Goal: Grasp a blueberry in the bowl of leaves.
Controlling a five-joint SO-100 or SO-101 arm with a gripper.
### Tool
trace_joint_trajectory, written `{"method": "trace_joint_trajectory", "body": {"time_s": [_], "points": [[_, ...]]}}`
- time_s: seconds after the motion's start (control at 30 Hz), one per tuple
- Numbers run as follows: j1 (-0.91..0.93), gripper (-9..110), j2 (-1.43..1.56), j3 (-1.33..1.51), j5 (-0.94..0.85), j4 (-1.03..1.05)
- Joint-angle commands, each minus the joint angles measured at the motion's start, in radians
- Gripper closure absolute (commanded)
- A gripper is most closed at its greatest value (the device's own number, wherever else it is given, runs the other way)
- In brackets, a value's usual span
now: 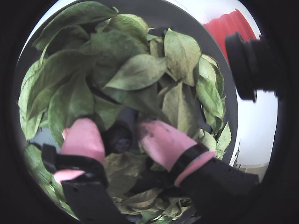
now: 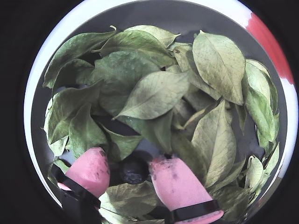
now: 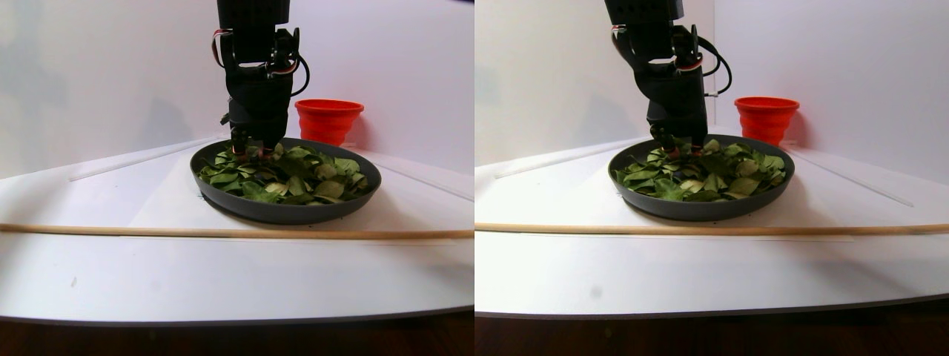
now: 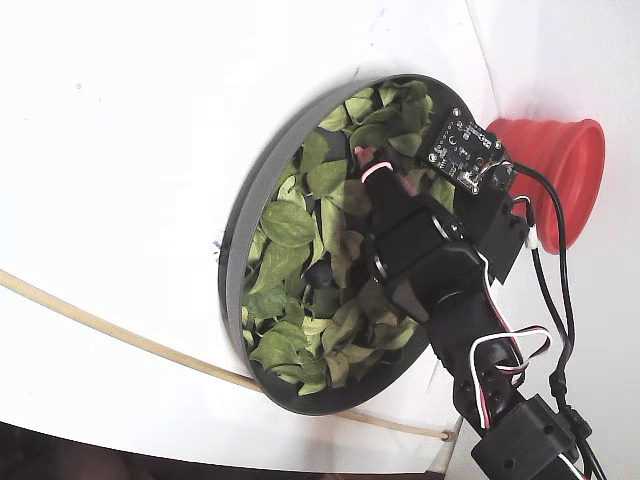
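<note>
The bowl of leaves is a wide dark-grey dish full of green leaves, also seen in the fixed view. My gripper is lowered into it, with pink fingertips among the leaves. A dark blueberry lies between the two tips on the dish floor. It also shows in the other wrist view, where the gripper is open around it with a narrow gap on each side. In the stereo pair view the gripper stands at the dish's back left, its tips hidden by leaves.
A red plastic cup stands just behind the dish, also in the fixed view. A thin wooden stick lies across the white table in front of the dish. A wall stands close behind.
</note>
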State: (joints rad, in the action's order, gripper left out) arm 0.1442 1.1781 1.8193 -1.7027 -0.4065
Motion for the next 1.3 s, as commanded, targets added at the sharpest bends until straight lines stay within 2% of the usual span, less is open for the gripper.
{"method": "trace_joint_trajectory", "body": {"time_s": [0.0, 1.27], "points": [[0.025, 86, 0.014, -0.002, 0.012, -0.008], [0.034, 91, 0.015, 0.035, 0.063, 0.014]]}}
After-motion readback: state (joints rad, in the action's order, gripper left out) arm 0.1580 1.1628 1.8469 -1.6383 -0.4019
